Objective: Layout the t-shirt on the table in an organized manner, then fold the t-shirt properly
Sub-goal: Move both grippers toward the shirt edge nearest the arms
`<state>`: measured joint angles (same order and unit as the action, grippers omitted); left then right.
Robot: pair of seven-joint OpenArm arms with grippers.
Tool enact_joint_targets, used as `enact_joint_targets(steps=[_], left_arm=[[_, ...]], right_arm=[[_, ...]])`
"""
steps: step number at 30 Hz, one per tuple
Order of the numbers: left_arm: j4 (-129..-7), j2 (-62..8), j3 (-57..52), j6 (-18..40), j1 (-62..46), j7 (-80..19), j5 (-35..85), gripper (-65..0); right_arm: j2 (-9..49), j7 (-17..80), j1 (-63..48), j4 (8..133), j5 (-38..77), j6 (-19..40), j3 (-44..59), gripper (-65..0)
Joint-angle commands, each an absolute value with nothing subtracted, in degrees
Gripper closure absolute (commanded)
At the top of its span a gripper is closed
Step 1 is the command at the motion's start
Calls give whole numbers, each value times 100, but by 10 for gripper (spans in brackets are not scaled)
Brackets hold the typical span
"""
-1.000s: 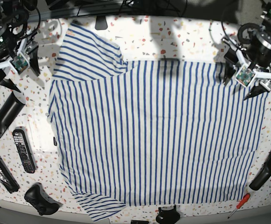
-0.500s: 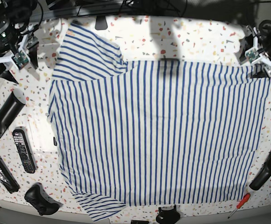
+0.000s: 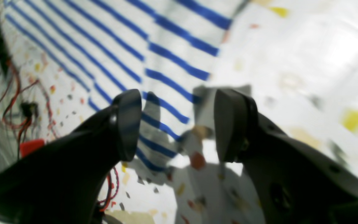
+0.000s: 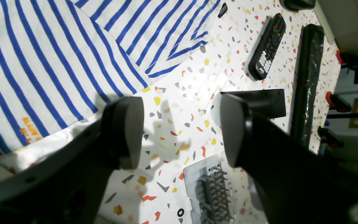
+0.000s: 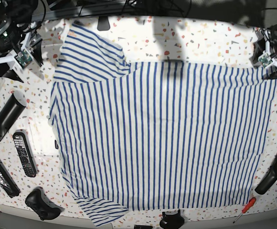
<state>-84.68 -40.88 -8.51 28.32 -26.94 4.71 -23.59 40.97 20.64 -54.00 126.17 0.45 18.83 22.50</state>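
A white t-shirt (image 5: 162, 133) with thin blue stripes is lying spread flat across most of the speckled table (image 5: 196, 40), one sleeve reaching toward the far corner on the base view's left and the other sleeve pointing at the near edge. The left gripper (image 3: 179, 127) is hanging above the table at the shirt's far hem corner, on the base view's right; its two dark fingers (image 3: 126, 124) are standing apart with nothing between them, and the striped cloth is lying just beyond and below them without touching. The right gripper (image 4: 180, 130) is hovering over bare tabletop beside the far sleeve, jaws spread wide and empty, the sleeve's edge lying just off to one side of it. A black remote (image 4: 267, 46), a long black bar (image 4: 306, 84) and a clear case of small bits (image 4: 213, 186) are sitting on the table near that gripper, apart from the shirt.
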Motion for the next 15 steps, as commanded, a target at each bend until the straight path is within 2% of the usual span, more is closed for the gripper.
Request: enact_joint_targets(steps=[1, 4, 6, 8, 10, 12, 14, 15], left_arm=[[-8416, -4112, -895, 2742, -2626, 438, -2397, -341], [-8217, -3929, -895, 2705, -2471, 438, -2399, -341], [-8167, -3850, -895, 2703, -2447, 429, -2399, -329], [-8173, -3774, -895, 2703, -2495, 167, -2394, -289], [-8173, -3664, -895, 2703, -2528, -268, -2392, -215], [-8173, -3603, -895, 2700, -2578, -384, -2390, -105], [-8173, -3588, -895, 2700, -2644, -325, -2340, 0], [-8173, -3590, -895, 2700, -2670, -281, -2285, 0]], right_arm=[[4174, 1957, -5413, 12702, 64, 1848, 2300, -373], [4176, 1962, -5413, 12702, 209, 1903, 2290, -373], [4174, 1957, -5413, 12702, 346, 2342, 2290, -373], [4174, 1953, -5413, 12702, 344, 2856, 2285, -373], [4174, 1953, -5413, 12702, 344, 3330, 2285, -373], [4176, 1927, -5413, 12702, 344, 3927, 2279, -373], [4174, 1787, -5413, 12700, 340, 4000, 2206, -373], [4176, 1785, -5413, 12700, 331, 4000, 2121, -373]])
